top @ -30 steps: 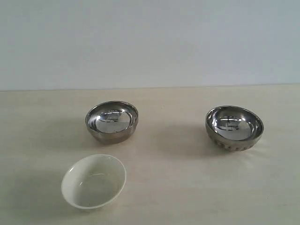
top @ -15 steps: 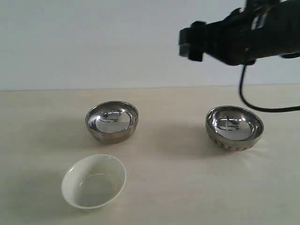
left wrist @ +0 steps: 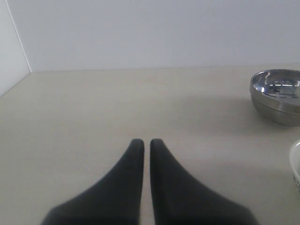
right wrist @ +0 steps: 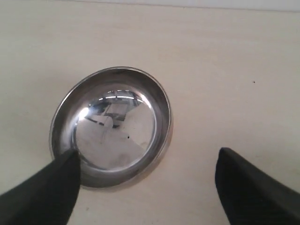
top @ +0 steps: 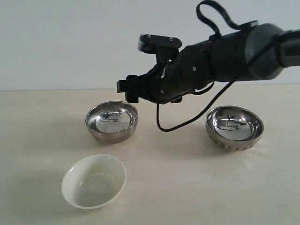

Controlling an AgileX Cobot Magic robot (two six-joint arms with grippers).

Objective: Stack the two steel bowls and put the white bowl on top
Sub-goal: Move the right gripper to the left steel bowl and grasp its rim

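Reaches across the middle with the right end effector (right wrist: pixel 147 153) released, fingers spread wide and gripping nothing, presumably to take in the rim of the plain steel bowl (top: pixel 111 121) from above; hangs over that bowl, apparently without touching it; reads as the approach to a first pick, with no stacking done yet. Shows the dotted steel bowl (top: pixel 234 126) upright on the surface (top: pixel 178 187), well apart to the right, likely the partner for nesting; shows the white bowl (top: pixel 93 181) upright toward the front, near the plain steel bowl but apart from it, sensibly saved for last. Holds the left end effector (left wrist: pixel 146 143) clenched on nothing, well above the surface, out of the right arm's way; calls next for a pinch on the rim, with slipping on polished metal as the main risk.
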